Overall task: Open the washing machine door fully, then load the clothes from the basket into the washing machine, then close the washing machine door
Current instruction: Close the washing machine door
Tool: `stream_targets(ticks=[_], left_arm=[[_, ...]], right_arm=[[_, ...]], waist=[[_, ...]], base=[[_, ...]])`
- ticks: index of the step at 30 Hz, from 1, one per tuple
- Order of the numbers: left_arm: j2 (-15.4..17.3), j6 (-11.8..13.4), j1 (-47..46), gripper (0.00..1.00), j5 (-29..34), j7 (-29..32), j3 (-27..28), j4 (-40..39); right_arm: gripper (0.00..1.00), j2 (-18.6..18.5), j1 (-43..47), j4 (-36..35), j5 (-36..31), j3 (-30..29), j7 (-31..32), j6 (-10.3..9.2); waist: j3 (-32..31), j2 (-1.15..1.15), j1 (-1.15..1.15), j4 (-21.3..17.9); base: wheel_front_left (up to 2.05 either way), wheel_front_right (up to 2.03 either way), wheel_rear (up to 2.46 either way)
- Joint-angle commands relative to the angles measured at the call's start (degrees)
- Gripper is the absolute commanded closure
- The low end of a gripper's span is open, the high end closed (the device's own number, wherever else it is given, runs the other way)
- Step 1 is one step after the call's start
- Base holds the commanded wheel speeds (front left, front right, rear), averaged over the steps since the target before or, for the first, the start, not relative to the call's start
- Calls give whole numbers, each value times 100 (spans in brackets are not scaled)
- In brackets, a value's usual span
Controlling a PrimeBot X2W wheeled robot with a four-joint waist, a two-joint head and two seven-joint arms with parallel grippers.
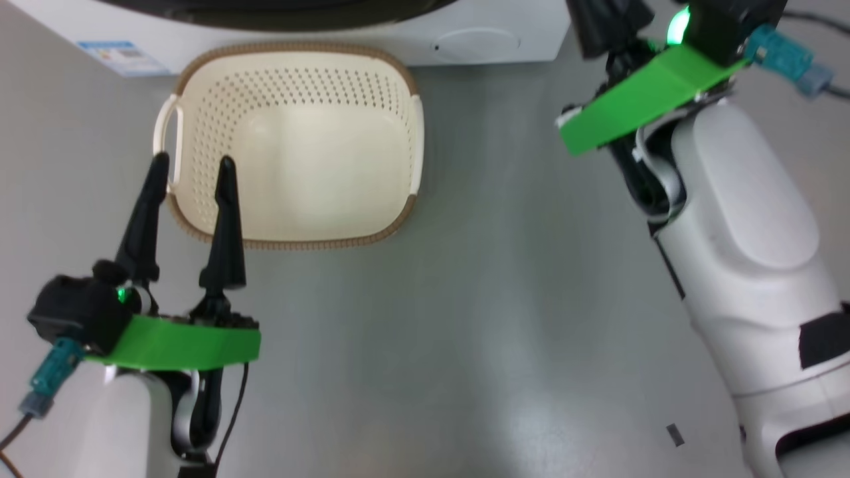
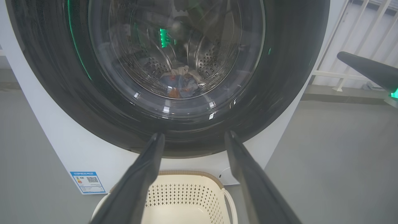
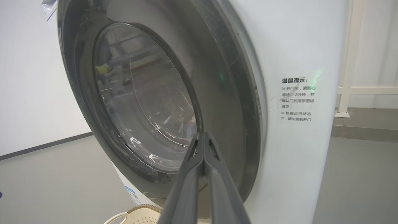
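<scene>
Aiming at the washing machine door [image 3: 140, 93] rim, about to spread its jaws, the right tool [image 3: 202, 135] is pinched together; the left tool [image 1: 192, 159] nearby gapes empty.

Bare test room: washing machine [image 3: 295, 46], grey floor [image 1: 465, 299], white railing [image 2: 357, 37]

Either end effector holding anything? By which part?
Nothing held: left end effector open, empty, near the basket; right end effector shut on nothing, by the door.
</scene>
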Motion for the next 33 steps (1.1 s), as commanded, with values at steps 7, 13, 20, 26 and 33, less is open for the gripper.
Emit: stream_targets(ticks=[7,13,20,26,33], left_arm=[[159,-9,451,0,107,-29,266,134],[235,-9,717,0,128,-29,331,228],[306,-9,1028,0,144,-29,500,335],[305,-9,1262,0,156,-29,657,337],[260,-9,1499,0,147,-29,784,352]], right_arm=[[15,260,831,-180,20,16,-19,-37],[0,334,1354,-203,-26,-113,-19,-37],[0,408,1875,-281,28,-204,-19,-37],[0,423,2232,-313,-6,-270,-19,-37],[0,309,2707,-453,-59,-297,-19,-37]], waist=[[-701,0,0,-279],[-1091,0,0,-452],[-1510,0,0,-707],[-1770,0,0,-917],[-2043,0,0,-1119]], base=[[0,0,0],[0,0,0],[0,0,0],[0,0,0],[0,0,0]])
